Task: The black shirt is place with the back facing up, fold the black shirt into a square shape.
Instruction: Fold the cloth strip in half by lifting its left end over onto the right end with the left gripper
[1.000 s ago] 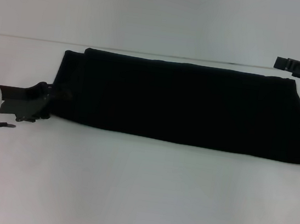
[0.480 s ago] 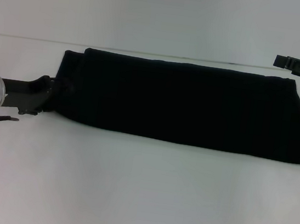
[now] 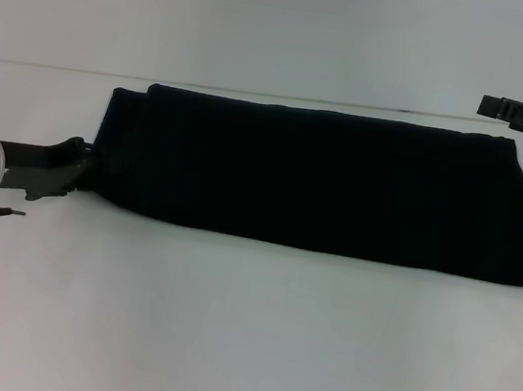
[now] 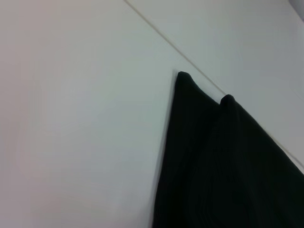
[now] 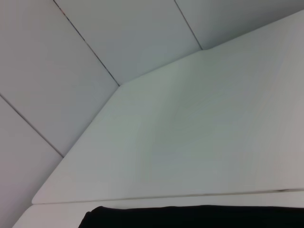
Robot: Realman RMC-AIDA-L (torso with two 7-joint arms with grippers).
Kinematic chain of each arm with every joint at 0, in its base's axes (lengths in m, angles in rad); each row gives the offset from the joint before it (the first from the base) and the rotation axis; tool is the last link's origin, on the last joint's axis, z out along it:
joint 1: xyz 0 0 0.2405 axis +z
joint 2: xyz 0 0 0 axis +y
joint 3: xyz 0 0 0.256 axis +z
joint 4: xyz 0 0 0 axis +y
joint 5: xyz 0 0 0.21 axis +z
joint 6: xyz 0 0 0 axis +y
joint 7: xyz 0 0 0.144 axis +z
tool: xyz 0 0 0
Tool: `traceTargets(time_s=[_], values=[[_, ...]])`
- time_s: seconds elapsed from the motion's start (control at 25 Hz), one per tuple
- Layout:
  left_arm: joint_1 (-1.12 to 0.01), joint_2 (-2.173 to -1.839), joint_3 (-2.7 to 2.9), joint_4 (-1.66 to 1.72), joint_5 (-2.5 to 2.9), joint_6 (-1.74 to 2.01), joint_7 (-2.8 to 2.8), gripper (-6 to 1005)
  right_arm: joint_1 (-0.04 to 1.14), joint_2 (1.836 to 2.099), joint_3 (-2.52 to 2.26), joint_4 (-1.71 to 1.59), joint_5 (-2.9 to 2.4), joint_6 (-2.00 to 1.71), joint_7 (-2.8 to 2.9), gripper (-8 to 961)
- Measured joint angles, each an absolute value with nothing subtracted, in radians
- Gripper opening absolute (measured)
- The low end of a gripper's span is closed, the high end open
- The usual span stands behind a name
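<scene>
The black shirt [image 3: 321, 179] lies on the white table as a long flat band, folded lengthwise, running left to right. My left gripper [image 3: 80, 164] is low at the band's left end, right against the near left corner of the cloth. In the left wrist view the black shirt [image 4: 213, 161] shows its left end with two small corner bumps. My right gripper [image 3: 506, 109] hovers beyond the far right corner, above the table's thin seam. A strip of the black shirt [image 5: 190, 217] shows in the right wrist view. No lettering is visible.
The white table [image 3: 243, 338] spreads wide in front of the shirt. The table goes on past a thin seam close to the shirt's far side.
My left arm has pressed in toward the shirt's left end. The shirt and my right arm have stayed put.
</scene>
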State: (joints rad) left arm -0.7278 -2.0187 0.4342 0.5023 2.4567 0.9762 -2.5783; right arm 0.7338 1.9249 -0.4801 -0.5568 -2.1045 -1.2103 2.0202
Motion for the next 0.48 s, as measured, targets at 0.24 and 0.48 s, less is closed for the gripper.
traceTargets(time_s=[0.24,0.48], values=[[-0.725,-2.019,0.435,0.504,2.462,0.964,-2.563,505,0.736,1.925,-0.482,-0.557,-2.105,-1.210,2.020,865],[-0.726,-2.020,0.443,0.503,2.463,0.952,-2.551,385,0.736,1.925,-0.482,-0.557,-2.105,-1.211,2.020,865]])
